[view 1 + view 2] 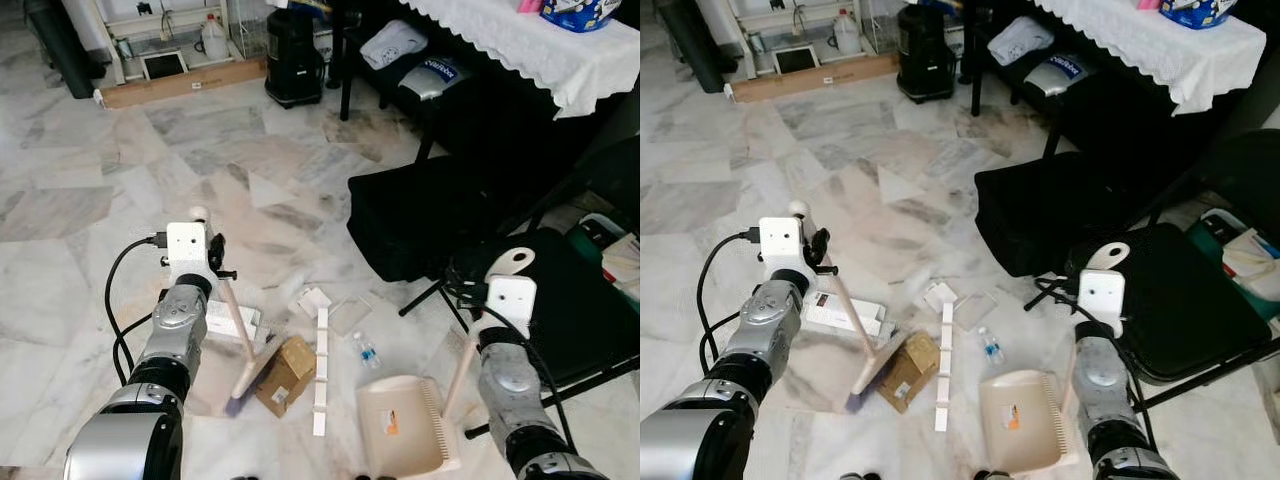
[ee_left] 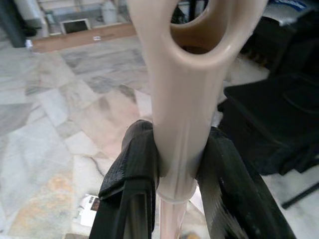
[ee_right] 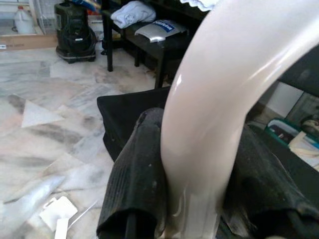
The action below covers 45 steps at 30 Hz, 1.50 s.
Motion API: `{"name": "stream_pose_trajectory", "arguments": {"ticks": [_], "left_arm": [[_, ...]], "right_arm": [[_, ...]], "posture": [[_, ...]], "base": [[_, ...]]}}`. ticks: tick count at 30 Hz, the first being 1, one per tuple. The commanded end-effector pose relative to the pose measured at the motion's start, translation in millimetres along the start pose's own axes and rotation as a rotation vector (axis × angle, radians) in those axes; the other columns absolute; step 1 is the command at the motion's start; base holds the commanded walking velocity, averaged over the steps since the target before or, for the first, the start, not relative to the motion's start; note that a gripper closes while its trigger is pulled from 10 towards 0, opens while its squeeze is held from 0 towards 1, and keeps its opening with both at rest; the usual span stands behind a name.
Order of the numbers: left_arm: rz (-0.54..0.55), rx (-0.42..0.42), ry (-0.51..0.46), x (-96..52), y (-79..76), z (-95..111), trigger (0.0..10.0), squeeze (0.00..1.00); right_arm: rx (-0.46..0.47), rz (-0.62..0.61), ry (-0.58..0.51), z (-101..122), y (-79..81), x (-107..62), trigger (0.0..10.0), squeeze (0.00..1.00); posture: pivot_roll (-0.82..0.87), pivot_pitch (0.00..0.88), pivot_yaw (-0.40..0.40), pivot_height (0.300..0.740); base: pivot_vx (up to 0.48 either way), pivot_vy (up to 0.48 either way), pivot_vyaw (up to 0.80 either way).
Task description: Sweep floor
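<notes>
The left claw (image 2: 177,179) is clenching the beige handle of a small broom (image 1: 240,345), whose head is resting on the marble floor (image 1: 90,200) against a brown cardboard box (image 1: 287,372). The right claw (image 3: 192,184) is gripping the handle of the cream dustpan (image 1: 400,425), which is sitting on the floor just beside a small plastic bottle (image 1: 366,351) and a white strip (image 1: 321,370)

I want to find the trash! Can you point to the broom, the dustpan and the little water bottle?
broom (image 1: 237,335), left eye view, on the pale handle above the brush head.
dustpan (image 1: 398,430), left eye view, on the beige scoop's flat inside.
water bottle (image 1: 366,351), left eye view, on its clear body lying on the floor.
</notes>
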State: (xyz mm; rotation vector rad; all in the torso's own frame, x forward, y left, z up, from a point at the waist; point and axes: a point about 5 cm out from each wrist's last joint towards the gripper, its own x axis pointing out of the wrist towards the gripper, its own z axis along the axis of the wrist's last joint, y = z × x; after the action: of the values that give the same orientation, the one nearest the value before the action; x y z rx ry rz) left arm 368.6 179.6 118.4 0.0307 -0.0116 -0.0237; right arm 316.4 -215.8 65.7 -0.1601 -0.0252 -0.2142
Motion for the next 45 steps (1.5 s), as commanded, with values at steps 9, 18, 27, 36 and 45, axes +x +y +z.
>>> {"name": "stream_pose_trajectory", "arguments": {"ticks": [9,18,27,36,45], "left_arm": [[-0.123,0.017,0.137,-4.0,-6.0,-12,10.0,0.00],[-0.113,-0.077,0.221,-0.9,-6.0,6,10.0,0.00],[-0.180,-0.183,0.301,-8.5,-23.3,26,10.0,0.00],[-0.291,-0.484,0.392,-20.3,-61.9,51,10.0,0.00],[-0.262,-0.412,0.232,-14.6,-47.7,89,10.0,0.00]], "right_arm": [[0.013,0.003,-0.005,1,10.8,-1.8,10.0,0.00],[0.029,-0.025,0.003,-1,13.7,-4.0,10.0,0.00],[0.043,-0.040,0.010,0,16.7,-2.4,10.0,0.00],[0.052,-0.049,0.005,4,18.1,1.4,10.0,0.00],[0.052,-0.047,0.008,4,18.0,1.6,10.0,0.00]], "posture": [[0.01,0.236,-0.011,0.740],[0.04,0.253,0.008,0.740],[0.05,0.247,0.014,0.740],[0.05,0.234,0.012,0.740],[0.05,0.229,0.006,0.740]], "base": [[0.000,0.000,0.00],[0.000,0.000,0.00],[0.000,0.000,0.00],[0.000,0.000,0.00],[0.000,0.000,0.00]]}}
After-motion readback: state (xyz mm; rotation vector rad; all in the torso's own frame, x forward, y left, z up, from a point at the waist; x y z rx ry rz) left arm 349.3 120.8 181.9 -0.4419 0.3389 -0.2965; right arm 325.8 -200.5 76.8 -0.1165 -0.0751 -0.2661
